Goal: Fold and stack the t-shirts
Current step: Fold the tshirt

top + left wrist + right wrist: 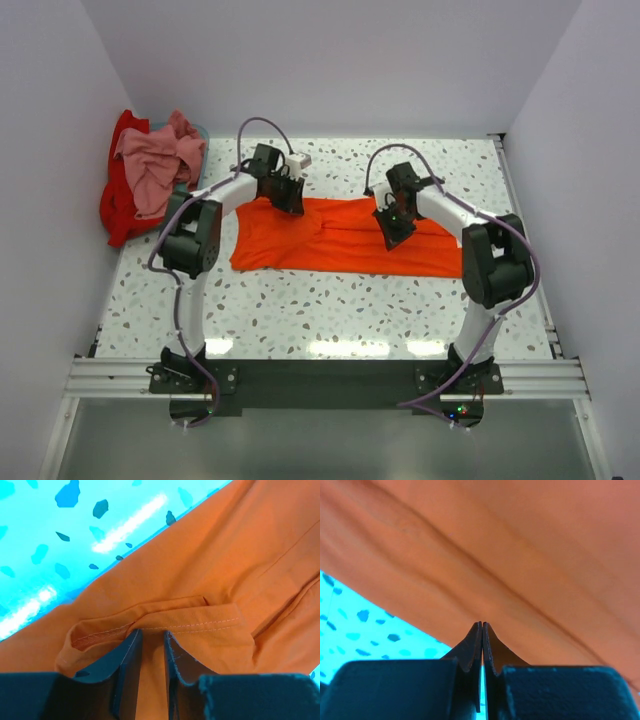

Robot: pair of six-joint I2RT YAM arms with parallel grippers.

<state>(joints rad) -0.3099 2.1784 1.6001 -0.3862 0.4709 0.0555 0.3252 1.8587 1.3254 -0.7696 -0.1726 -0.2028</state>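
The bright orange t-shirt (340, 240) lies spread across the middle of the speckled table (330, 300). My left gripper (290, 200) is over the shirt's left half. In the left wrist view my left gripper (152, 632) is slightly open over a raised fold of the orange t-shirt (225, 570) at its stitched hem. My right gripper (391, 232) is over the shirt's right half. In the right wrist view my right gripper (481, 624) has its jaws pressed together at the near edge of the orange t-shirt (510, 545). The dusty pink t-shirt (155, 165) lies crumpled on the red t-shirt (118, 212) at the far left.
The pink and red pile rests against the left wall, with a pale blue rim (198, 130) showing behind it. White walls close the table on three sides. A metal rail (320, 378) carries both arm bases at the near edge.
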